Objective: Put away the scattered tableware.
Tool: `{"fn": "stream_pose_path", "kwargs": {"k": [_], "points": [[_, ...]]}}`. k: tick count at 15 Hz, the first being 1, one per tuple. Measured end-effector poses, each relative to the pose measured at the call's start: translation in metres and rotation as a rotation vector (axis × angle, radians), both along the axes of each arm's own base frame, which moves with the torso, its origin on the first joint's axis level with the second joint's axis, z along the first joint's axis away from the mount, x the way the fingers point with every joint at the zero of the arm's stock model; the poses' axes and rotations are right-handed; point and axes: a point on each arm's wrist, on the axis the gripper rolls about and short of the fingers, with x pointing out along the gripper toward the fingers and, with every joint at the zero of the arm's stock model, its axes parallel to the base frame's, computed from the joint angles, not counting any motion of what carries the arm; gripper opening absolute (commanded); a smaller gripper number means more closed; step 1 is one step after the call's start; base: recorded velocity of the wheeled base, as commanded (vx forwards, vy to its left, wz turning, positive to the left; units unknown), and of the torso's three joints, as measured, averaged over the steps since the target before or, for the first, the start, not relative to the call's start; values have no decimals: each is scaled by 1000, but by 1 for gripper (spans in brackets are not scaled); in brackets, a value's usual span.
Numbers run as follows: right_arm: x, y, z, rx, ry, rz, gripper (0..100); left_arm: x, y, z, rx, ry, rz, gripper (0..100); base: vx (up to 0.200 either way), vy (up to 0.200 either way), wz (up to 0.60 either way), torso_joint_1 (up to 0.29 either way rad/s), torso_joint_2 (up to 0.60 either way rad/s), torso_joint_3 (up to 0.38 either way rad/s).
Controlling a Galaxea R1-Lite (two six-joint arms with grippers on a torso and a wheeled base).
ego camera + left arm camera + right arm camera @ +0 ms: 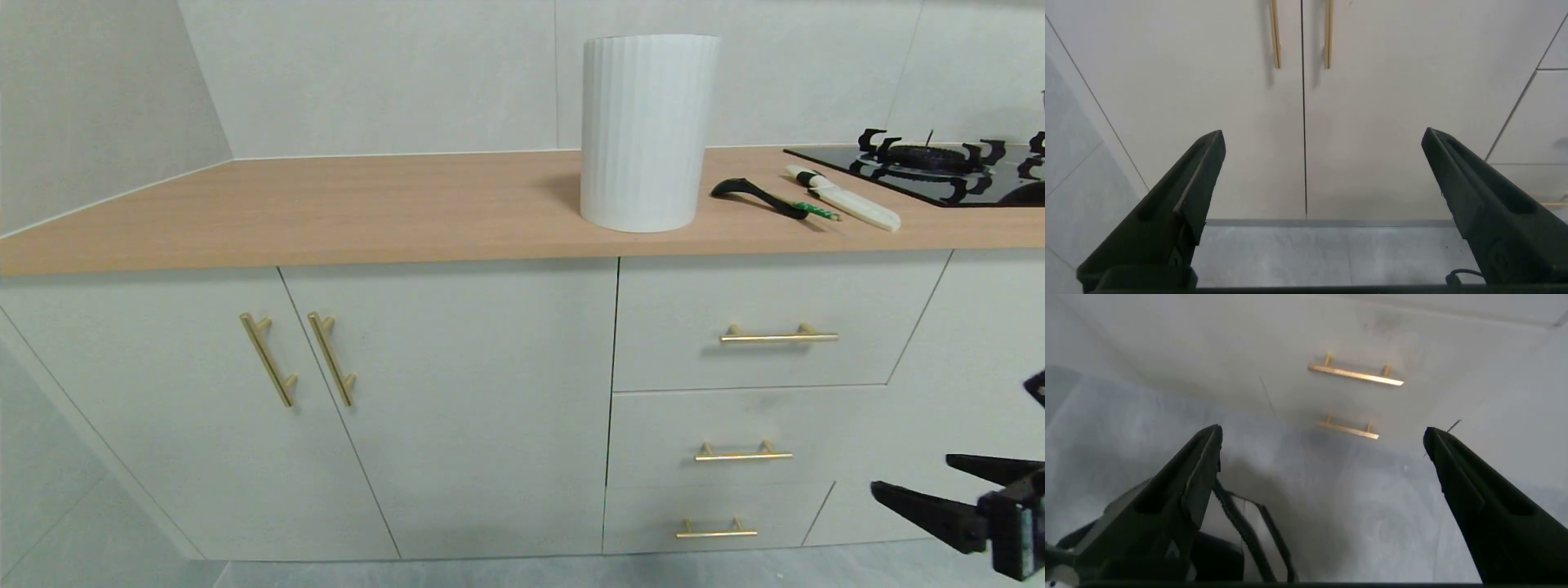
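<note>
Right, I have both arms low in front of the pale cabinet fronts, well below the light wooden countertop (367, 204). The left gripper (1321, 139) is spread wide, facing the seam between two cabinet doors (1388, 106) above the grey floor (1323, 245). The right gripper (1321, 433) is also spread wide with nothing between its fingers, near the lower brass-handled drawers (1355, 373). The scattered tableware lies near the counter's front edge, between the tall white ribbed cylindrical container (645, 131) and the black glass gas hob (922, 167). The black plastic ladle (755, 196) has its bowl towards the container and its handle running right and towards the front edge. A thin green stick (820, 211) lies just beside that handle. The cream-coloured knife-shaped utensil (849, 208) lies roughly parallel, its far end close to the hob's edge. Left of the container a broad stretch of wood runs to the wall corner.
</note>
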Motion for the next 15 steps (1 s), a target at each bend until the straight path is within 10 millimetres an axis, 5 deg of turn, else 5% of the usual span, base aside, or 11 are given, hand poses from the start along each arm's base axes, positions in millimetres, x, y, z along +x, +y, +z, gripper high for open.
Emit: {"fn": "stream_pose_path", "kwargs": {"k": [7, 15], "points": [[91, 19, -59, -27, 138, 2, 100, 0, 0, 0, 0, 0, 0, 100, 0, 0, 0, 0, 0, 0], [138, 25, -130, -65, 64, -96, 100, 0, 0, 0, 0, 0, 0, 100, 0, 0, 0, 0, 0, 0]]}}
